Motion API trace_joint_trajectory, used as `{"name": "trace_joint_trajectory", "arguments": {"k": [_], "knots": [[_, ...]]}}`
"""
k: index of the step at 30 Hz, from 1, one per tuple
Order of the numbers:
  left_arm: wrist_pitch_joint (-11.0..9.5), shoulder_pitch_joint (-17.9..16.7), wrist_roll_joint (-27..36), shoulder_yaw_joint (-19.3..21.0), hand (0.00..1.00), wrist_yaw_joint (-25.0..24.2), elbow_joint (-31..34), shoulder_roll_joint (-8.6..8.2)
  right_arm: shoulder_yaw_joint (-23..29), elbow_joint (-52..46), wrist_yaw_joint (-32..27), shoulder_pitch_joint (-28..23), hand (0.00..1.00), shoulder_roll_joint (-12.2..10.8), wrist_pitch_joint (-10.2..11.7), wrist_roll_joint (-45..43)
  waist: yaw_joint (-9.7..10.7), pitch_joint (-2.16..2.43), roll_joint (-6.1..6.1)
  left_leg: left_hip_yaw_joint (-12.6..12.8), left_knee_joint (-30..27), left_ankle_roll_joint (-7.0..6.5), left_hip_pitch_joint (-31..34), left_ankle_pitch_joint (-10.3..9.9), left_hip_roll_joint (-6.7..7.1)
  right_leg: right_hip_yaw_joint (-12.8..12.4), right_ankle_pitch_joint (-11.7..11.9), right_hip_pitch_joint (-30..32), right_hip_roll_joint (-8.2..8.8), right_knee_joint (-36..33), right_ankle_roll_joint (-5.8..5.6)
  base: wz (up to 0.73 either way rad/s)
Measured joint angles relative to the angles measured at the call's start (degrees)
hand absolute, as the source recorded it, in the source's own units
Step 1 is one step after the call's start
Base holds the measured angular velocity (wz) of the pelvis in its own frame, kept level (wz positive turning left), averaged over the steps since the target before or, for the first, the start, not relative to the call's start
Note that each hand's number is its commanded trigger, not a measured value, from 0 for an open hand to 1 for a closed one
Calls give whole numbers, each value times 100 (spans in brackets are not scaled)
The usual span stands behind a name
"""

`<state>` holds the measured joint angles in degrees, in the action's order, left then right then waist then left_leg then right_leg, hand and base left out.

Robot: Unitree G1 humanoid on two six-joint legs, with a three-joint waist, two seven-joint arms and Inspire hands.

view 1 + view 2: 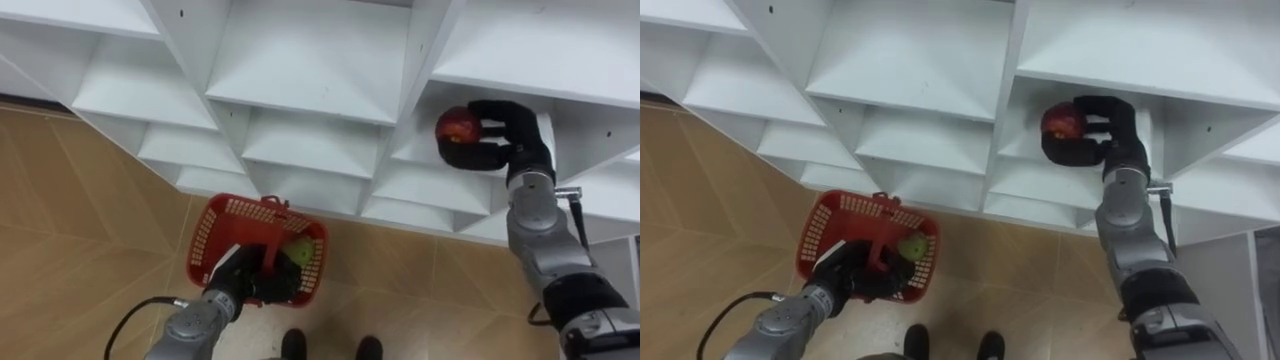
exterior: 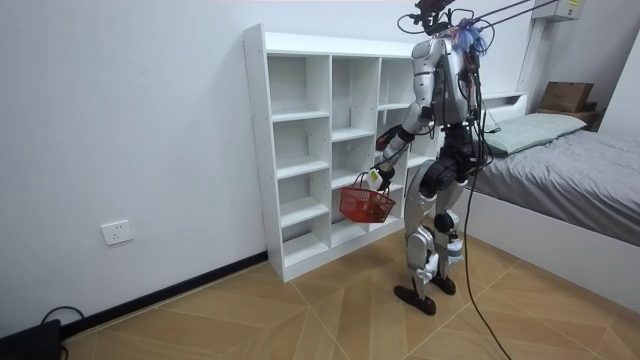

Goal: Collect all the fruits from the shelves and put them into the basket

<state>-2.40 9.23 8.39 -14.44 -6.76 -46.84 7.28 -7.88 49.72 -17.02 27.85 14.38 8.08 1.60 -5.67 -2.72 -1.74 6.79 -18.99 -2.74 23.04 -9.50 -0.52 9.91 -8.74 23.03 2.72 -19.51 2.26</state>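
The white closet (image 2: 330,150), a tall unit of open compartments against the far wall, stands just in front of the robot, which faces its middle columns. Low on the left hangs the red basket (image 1: 225,225), near the closet's bottom shelves and above the floor; the left hand (image 1: 245,285) has its fingers curled round the basket's handle. One green fruit (image 1: 298,251) already lies inside, so I judge the collecting to be under way. The right hand (image 1: 505,135) reaches into a compartment of the right-hand middle column with fingers and thumb wrapped round a red apple (image 1: 457,125); whether the apple rests on the shelf or is lifted I cannot tell. What is left is to bring this apple across and down into the basket. The other compartments in sight look bare, so it may be the last fruit. The floor (image 2: 300,310) is wooden parquet; a bed (image 2: 580,170) with a pillow (image 2: 540,130) lies on the room view's right, a cardboard box (image 2: 565,96) beyond it, and a wall socket (image 2: 117,233) sits low on the left.
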Motion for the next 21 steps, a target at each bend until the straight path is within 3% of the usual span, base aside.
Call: {"name": "trace_joint_trajectory", "arguments": {"k": [4, 6, 9, 12, 16, 18, 19, 21], "knots": [[-4, -10, -4, -123, 100, -10, -14, 19, -290, -12, 128, -142, 100, -110, 37, 14, 75, 11, 68, -4, 27, 0, -197, 0, 0, 30, 1, -226, 0, 54, -1, 2], [-11, -49, 113, -270, 100, -22, -28, 53, -605, -180, 246, -374, 100, -96, 61, 41, 73, 55, 128, -8, 156, 3, -361, 0, 7, 39, 1, -345, -3, 92, -2, 2], [-14, -52, 148, -277, 100, -27, -10, 46, -846, -383, 489, -658, 100, -96, 120, 49, 82, 80, 167, 4, 190, 18, -482, 10, 6, 29, 0, -443, -5, 88, 0, 0], [-68, -58, 150, -273, 100, -43, 111, 18, -849, -383, 772, -911, 100, -84, 216, 51, 86, 88, 174, 19, 197, 20, -616, 12, 1, 11, 0, -608, -20, 177, 0, -1], [-210, -124, 291, -278, 100, -67, 393, 63, -936, -553, 1027, -1338, 100, -91, 178, 49, 168, 101, 171, 46, 233, 20, -730, 12, 4, 18, 2, -729, -23, 220, -5, 0], [-298, -196, 251, -280, 100, -70, 421, 50, -951, -833, 1191, -1587, 100, -96, 166, 4, 234, 130, 205, 52, 252, 20, -790, 12, 4, 25, 12, -812, -30, 285, -18, 0], [-299, -283, 201, -281, 100, -90, 422, 28, -960, -1037, 1304, -1762, 100, -97, 165, 5, 253, 169, 205, 57, 300, 20, -881, 12, 10, 3, 9, -870, -29, 292, -22, -7], [-293, -518, 183, -281, 100, -114, 584, 34, -971, -1333, 1466, -2008, 100, -97, 164, 26, 307, 191, 191, 89, 383, 21, -1082, 12, 16, -44, -1, -1042, -39, 348, -33, -9]]}}
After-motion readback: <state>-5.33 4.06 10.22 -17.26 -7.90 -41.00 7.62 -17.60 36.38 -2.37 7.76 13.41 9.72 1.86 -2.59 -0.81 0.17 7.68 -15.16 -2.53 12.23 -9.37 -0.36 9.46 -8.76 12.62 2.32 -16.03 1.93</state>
